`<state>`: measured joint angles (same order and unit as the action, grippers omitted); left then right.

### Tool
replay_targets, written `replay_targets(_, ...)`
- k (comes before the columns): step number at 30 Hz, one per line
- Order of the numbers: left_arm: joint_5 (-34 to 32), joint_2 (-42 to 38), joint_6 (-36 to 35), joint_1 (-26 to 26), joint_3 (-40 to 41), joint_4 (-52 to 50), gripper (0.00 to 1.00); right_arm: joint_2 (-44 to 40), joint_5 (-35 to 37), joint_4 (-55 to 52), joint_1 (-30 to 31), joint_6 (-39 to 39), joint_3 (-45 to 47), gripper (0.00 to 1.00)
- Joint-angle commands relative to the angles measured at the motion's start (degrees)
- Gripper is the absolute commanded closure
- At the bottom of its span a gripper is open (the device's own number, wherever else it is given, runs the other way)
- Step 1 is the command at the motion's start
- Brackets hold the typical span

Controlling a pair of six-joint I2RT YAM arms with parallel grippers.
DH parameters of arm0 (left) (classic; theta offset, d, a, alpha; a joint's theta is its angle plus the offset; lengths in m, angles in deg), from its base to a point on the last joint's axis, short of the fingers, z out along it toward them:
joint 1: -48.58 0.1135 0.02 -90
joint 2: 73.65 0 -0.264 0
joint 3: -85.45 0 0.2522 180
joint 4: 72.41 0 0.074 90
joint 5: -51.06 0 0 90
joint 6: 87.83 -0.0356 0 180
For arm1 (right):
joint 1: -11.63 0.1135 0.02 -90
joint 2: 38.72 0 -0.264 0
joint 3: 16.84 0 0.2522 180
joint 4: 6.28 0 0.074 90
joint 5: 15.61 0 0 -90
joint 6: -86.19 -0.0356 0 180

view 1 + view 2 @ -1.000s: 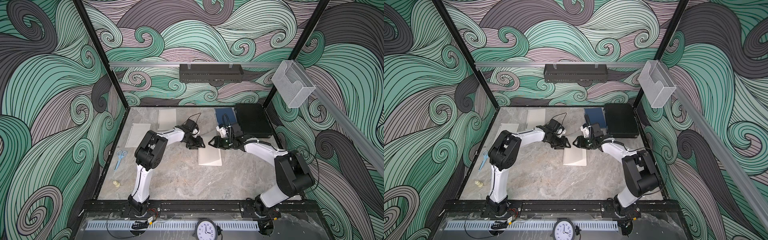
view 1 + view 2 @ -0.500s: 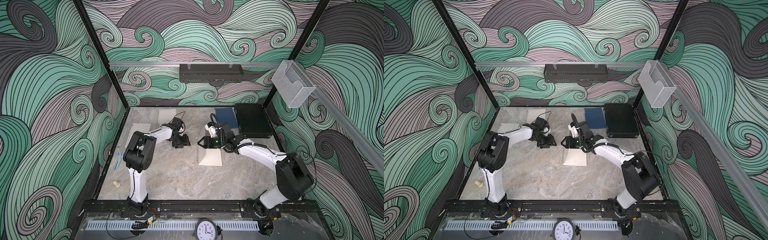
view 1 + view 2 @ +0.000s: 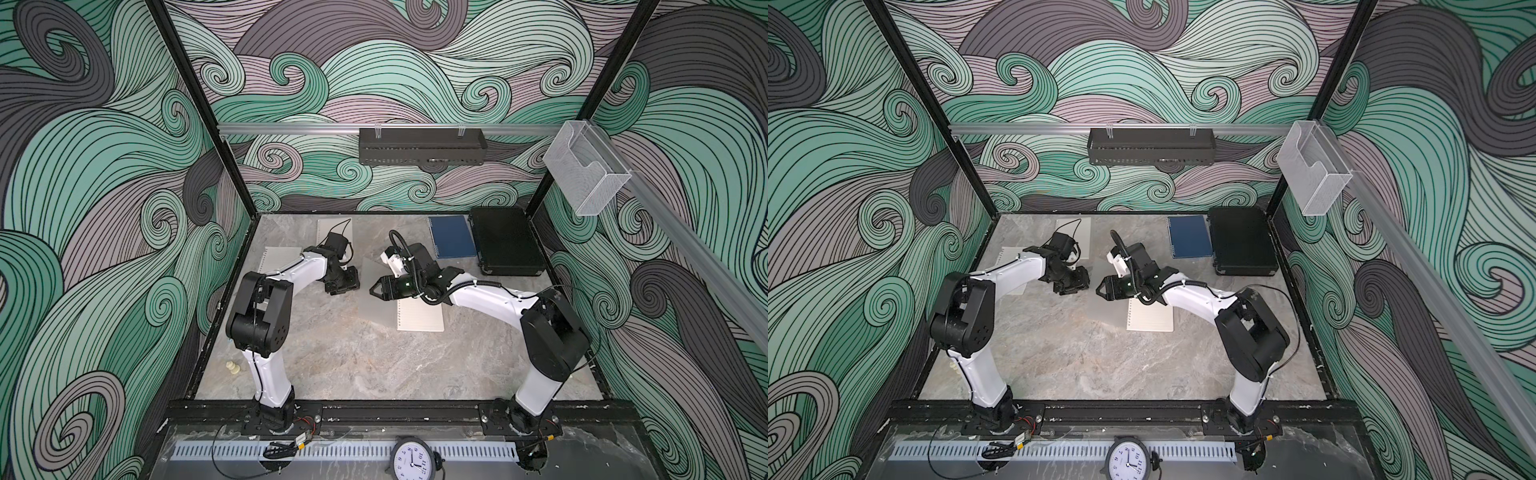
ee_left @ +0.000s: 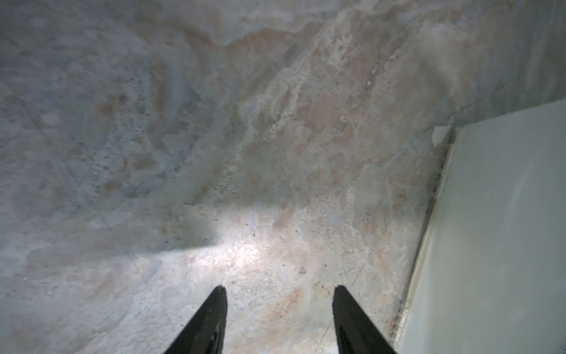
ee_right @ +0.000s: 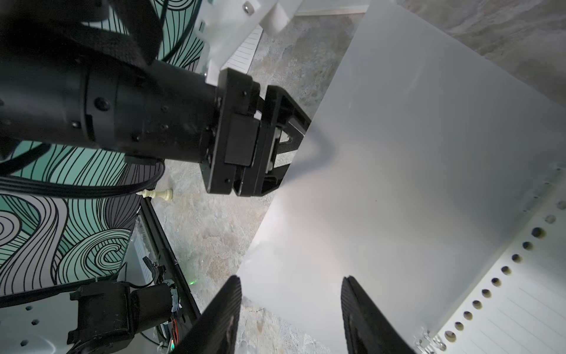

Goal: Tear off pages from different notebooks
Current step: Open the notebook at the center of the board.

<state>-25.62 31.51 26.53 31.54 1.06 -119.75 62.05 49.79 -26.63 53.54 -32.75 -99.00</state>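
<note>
Hovering mid-frame in a top view, the right hand and left hand are half open and empty. The white lined wire-bound notebook lies open under the right one. Best to hold it flat with 1 hand and pinch only the top page.

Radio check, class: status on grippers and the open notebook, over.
Left gripper open, empty, over bare table. Right gripper open, empty, above flipped translucent cover. Open notebook flat, nothing gripped.

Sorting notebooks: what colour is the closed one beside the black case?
Dark blue cover, best in a top view.
</note>
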Motion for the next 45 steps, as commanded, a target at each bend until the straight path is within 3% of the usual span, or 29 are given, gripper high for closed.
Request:
replay_targets(1,-1.06,-1.33,-1.15,0.42,0.17,-1.57,0.44,-0.34,-0.2,-0.01,-0.07,0.64,-1.38,0.46)
replay_targets(23,-1.62,-3.13,-1.32,0.43,0.94,-0.61,0.44,-1.08,2.65,-1.29,-0.34,1.88,-0.87,0.46)
replay_targets(30,-6.16,-5.21,-1.66,0.46,1.06,-1.54,0.44,-0.4,3.18,-1.5,-1.09,2.19,-0.69,0.48)
replay_targets(42,-13.97,-7.56,-2.41,0.45,-0.74,-5.52,0.4,-2.22,7.54,-3.39,-9.59,4.4,5.96,0.47)
replay_targets(45,-12.4,-7.34,-2.33,0.4,-0.84,-5.18,0.4,-2.37,12.07,-7.28,-11.11,6.15,6.27,0.46)
